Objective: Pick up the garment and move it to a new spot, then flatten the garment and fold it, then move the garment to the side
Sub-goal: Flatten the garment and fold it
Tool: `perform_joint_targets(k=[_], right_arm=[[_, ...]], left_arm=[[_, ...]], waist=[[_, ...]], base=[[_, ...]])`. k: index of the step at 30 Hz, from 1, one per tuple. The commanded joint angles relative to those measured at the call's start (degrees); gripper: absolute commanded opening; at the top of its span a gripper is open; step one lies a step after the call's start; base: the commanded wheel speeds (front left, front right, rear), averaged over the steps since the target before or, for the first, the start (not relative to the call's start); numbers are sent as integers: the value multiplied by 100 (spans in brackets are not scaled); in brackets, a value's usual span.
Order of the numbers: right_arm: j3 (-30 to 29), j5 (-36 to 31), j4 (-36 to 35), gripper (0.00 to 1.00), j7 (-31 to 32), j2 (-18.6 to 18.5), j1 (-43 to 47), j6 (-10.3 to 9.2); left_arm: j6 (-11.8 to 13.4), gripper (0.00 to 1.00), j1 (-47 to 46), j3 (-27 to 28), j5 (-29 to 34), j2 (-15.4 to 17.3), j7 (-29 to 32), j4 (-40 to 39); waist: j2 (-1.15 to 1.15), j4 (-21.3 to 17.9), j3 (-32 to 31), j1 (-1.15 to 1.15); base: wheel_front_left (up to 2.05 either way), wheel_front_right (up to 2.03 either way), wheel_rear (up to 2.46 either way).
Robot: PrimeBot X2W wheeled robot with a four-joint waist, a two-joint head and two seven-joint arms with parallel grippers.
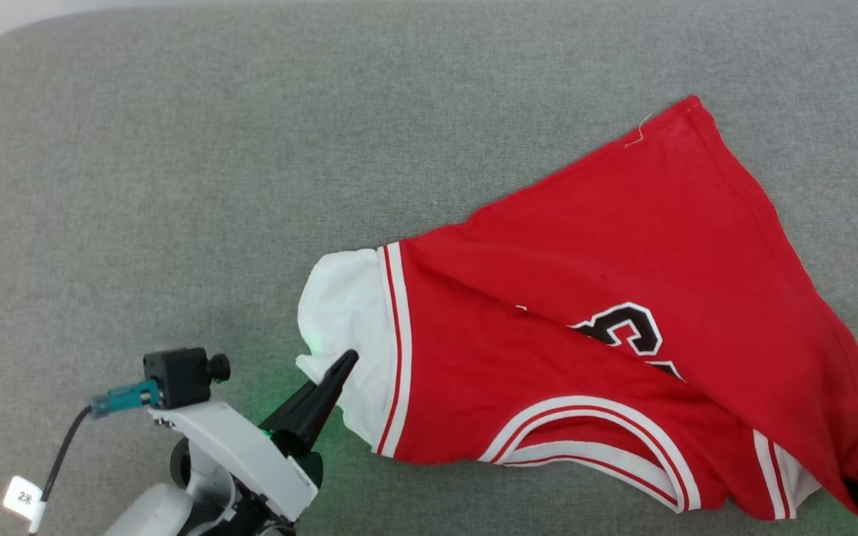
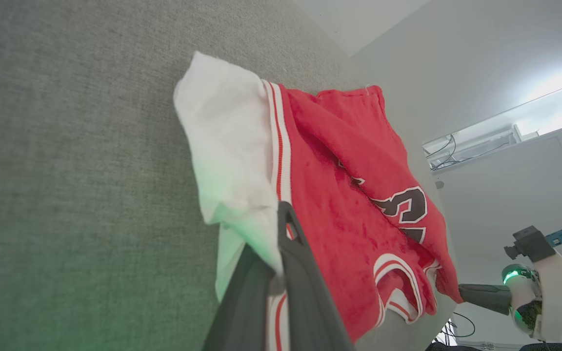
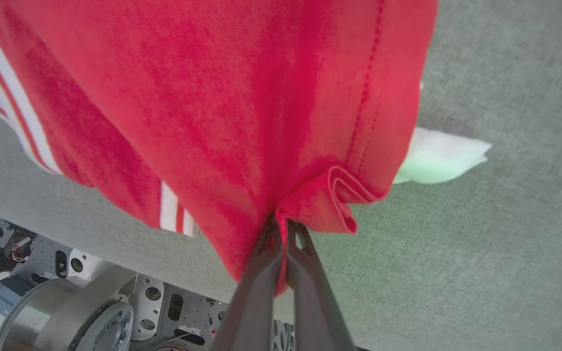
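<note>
The garment (image 1: 623, 223) lies spread on the grey table (image 1: 176, 186), right of centre. The left gripper (image 1: 345, 362) is clamped on its white sleeve (image 1: 339, 305), the right gripper (image 3: 281, 226) on a red hem fold (image 3: 347, 192) (both fully closed), probably to pull the cloth taut for flattening.

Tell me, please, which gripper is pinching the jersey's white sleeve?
The left gripper: it is shut on the white sleeve of the garment, while the right gripper pinches plain red cloth.
</note>
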Motion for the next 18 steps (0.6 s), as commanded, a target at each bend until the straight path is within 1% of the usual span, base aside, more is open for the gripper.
perform_joint_targets(k=[1,2,3,4,7,11,14,16,18], right_arm=[[-38,-69,-64,4,-127,89,18,-3],[-94,-137,-71,37,-233,148,-36,-3],[-130,-189,-82,76,-312,159,-67,-3],[-164,-230,-115,100,-402,161,-127,-3],[-376,-286,-194,100,-571,180,-305,-3],[-711,-188,-377,100,-557,43,-649,-3],[-879,-123,-441,100,-463,-130,-1005,-3],[-878,-120,-380,100,-486,-243,-1353,-3],[-683,-188,-212,100,-565,-353,-1772,-3]], left_arm=[[0,0,40,2,27,19,2,19],[0,0,44,0,25,18,4,23],[2,0,57,-3,24,19,5,25],[10,0,69,-10,23,21,9,18],[30,0,88,-24,17,25,24,-7],[43,0,100,-47,10,-5,31,-50],[21,0,102,-80,13,-37,32,-74],[-3,0,86,-90,-2,-60,29,-86],[-30,0,26,-106,-2,-107,30,-82]], waist=[[0,-7,-10,0],[0,-12,-18,0],[0,-14,-28,0],[0,-14,-40,0],[0,3,-77,0],[0,87,-107,0],[0,192,-89,0],[0,261,-40,0],[0,341,21,0]], base=[[0,0,0],[0,0,0],[0,0,0],[0,0,0],[0,0,0],[0,0,0],[0,0,0],[0,0,0],[0,0,0]])
